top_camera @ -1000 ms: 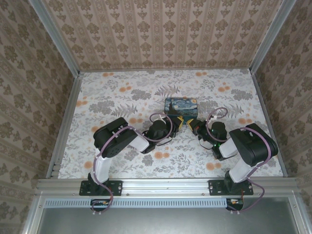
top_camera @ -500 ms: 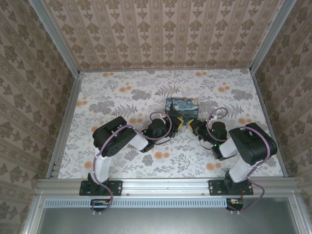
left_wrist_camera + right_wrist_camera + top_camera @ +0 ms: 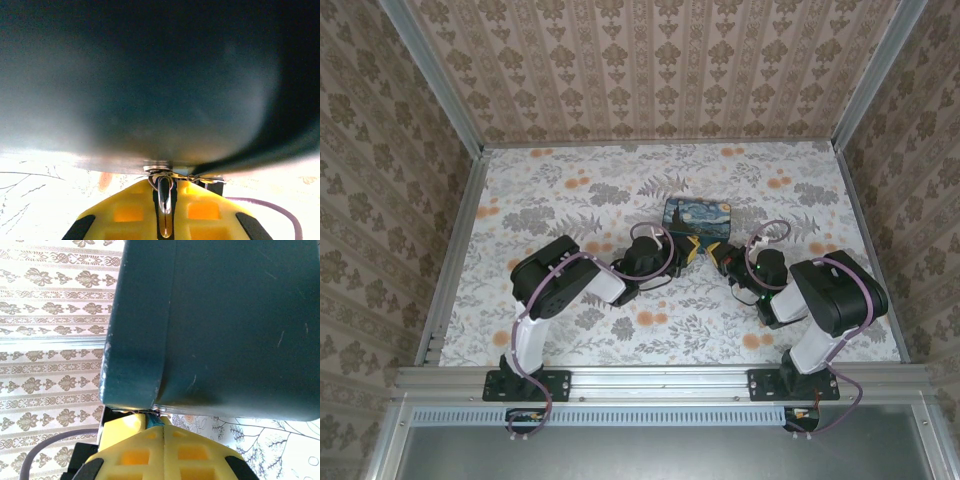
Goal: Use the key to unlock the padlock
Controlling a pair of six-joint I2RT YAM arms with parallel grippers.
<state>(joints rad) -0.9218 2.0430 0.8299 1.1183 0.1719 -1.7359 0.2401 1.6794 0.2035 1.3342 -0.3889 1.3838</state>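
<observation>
Floral tabletop (image 3: 560, 200). Pinching thin metal key (image 3: 164, 199) in left gripper (image 3: 690, 251) jaws; clamping teal padlock (image 3: 154, 423) sliver in right gripper (image 3: 712, 252) jaws, both at 6 o'clock of painted box (image 3: 695, 215). Looks like alignment step; needs key tip steered into hidden keyhole.

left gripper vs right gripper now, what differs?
The left gripper pinches a thin shiny metal piece, apparently the key. The right gripper pinches a small teal bit, apparently the padlock. From above, the left gripper reaches in from the left, the right gripper from the right. Shared: yellow fingers, both shut, close against the painted box.
</observation>
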